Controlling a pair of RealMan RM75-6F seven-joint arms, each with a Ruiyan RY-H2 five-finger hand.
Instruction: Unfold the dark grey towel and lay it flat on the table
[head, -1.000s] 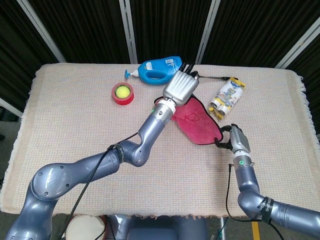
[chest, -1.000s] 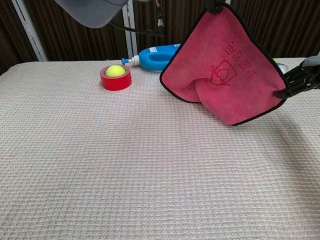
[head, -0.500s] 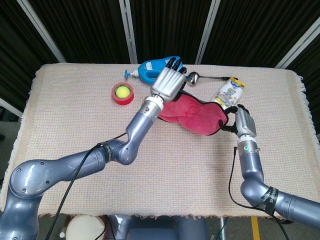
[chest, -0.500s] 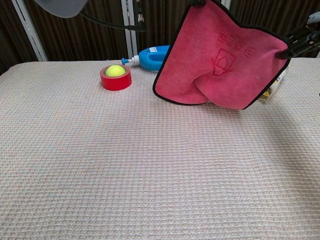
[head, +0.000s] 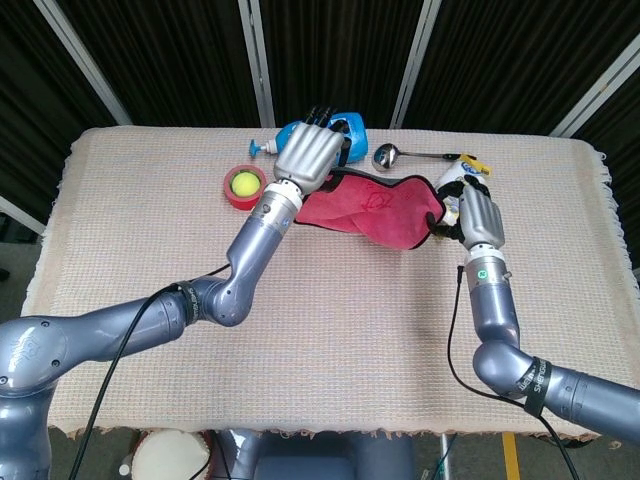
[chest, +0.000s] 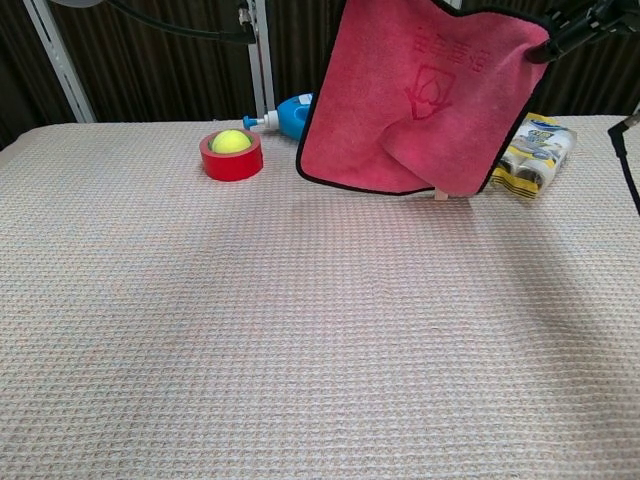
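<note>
- Two robot hands hold one towel (chest: 420, 95) in the air above the far part of the counter (chest: 300, 350). The task says dark grey, but the cloth looks pink-red with a dark border.
- Left robot hand (head: 305, 155) has its fingers closed over one upper corner of the towel, near the blue bottle (head: 350, 127). Right robot hand (head: 478, 218) pinches the other upper corner, just beside the snack pack (chest: 538, 152).
- Each hand takes its own corner, I think, so that the cloth is stretched between them and can open by its own weight.
- In the chest view the towel hangs like a curtain with its lower edge close to the counter. I cannot tell if it touches.
- Some fold is left in the middle, where one lower part bulges forward, so I judge the unfolding is not finished.
- Red tape roll (chest: 231, 157) with a yellow-green ball (chest: 230, 141) inside it stands to the left of the towel, apart from it. A metal spoon (head: 390, 155) lies behind the cloth.
- Next the hands should probably come toward the robot, where the counter is bare, and go down together, so that the towel lies flat and does not cover the bottle or the pack.
</note>
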